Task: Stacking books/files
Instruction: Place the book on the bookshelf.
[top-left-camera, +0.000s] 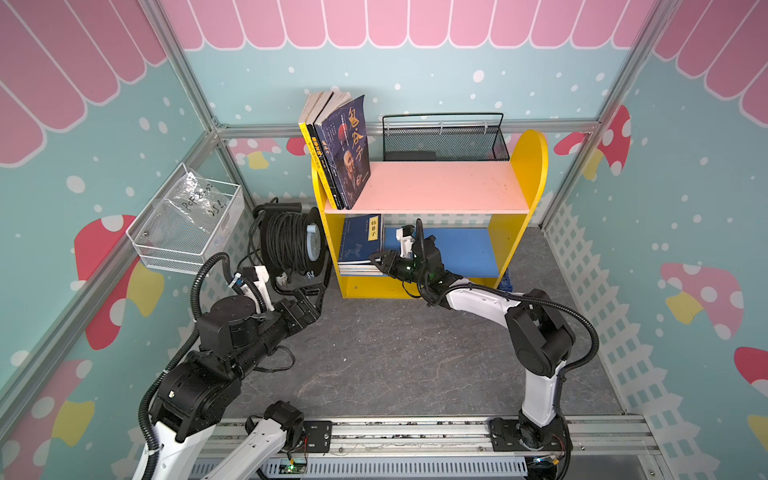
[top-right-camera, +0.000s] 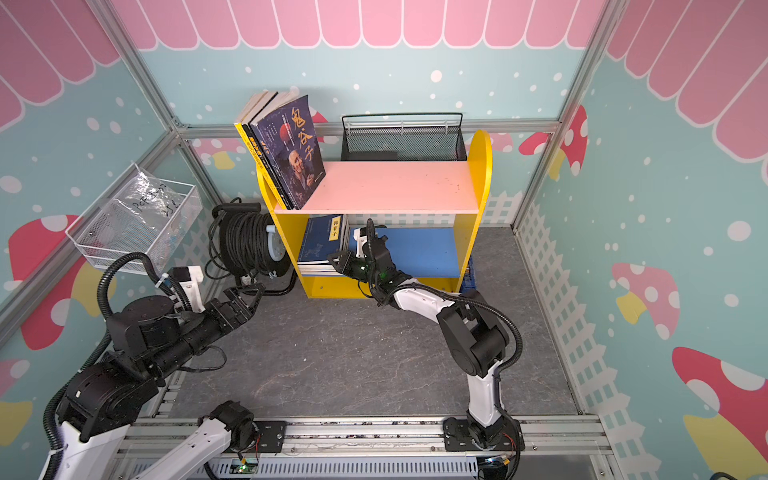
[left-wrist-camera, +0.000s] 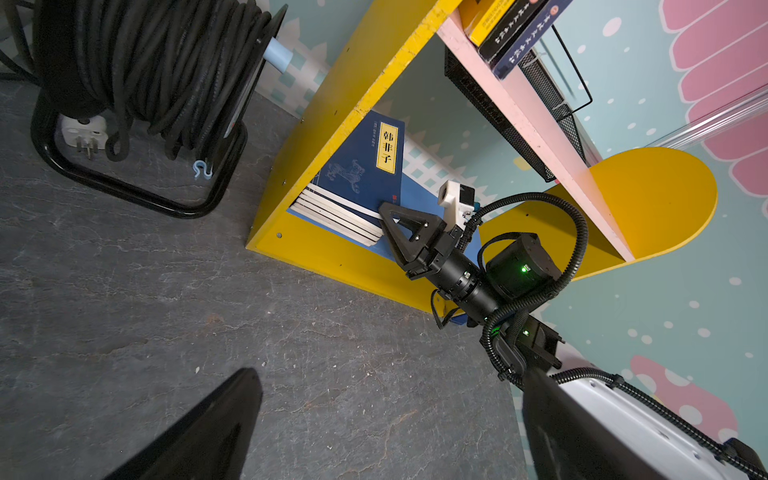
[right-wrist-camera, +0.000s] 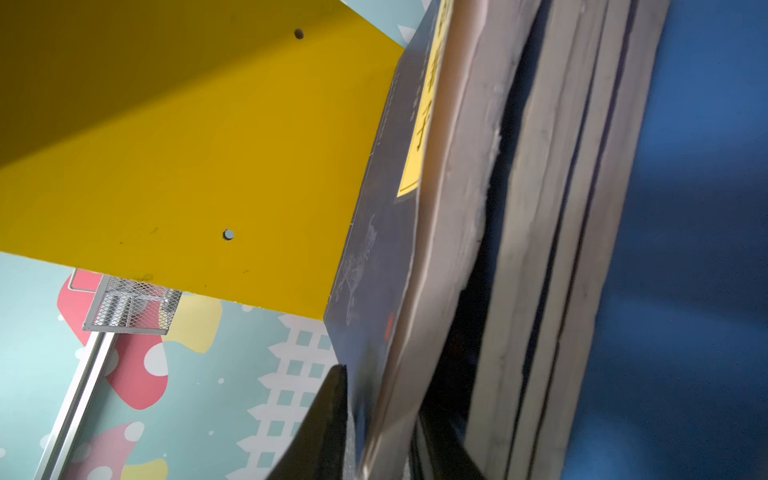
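Note:
Several thin navy books (top-left-camera: 358, 245) (top-right-camera: 321, 243) with a yellow title label lie stacked flat at the left end of the blue lower shelf (top-left-camera: 457, 249). My right gripper (top-left-camera: 377, 261) (top-right-camera: 335, 262) (right-wrist-camera: 380, 395) reaches into the shelf and straddles the near corner of the top navy book (right-wrist-camera: 374, 249): one finger over its cover, one under it. Whether they press on it does not show. Three thicker books (top-left-camera: 347, 158) (top-right-camera: 295, 153), yellow, black and purple, lean upright at the left of the pink top shelf (top-left-camera: 436, 187). My left gripper (top-left-camera: 315, 291) (top-right-camera: 248, 291) (left-wrist-camera: 388, 374) hangs open and empty over the floor.
The yellow bookcase (top-left-camera: 415, 287) stands at the back of the grey floor. A black cable reel (top-left-camera: 291, 245) sits close to its left side, near my left gripper. A black mesh basket (top-left-camera: 444, 139) stands behind the top shelf. A white wire basket (top-left-camera: 187, 220) hangs on the left wall.

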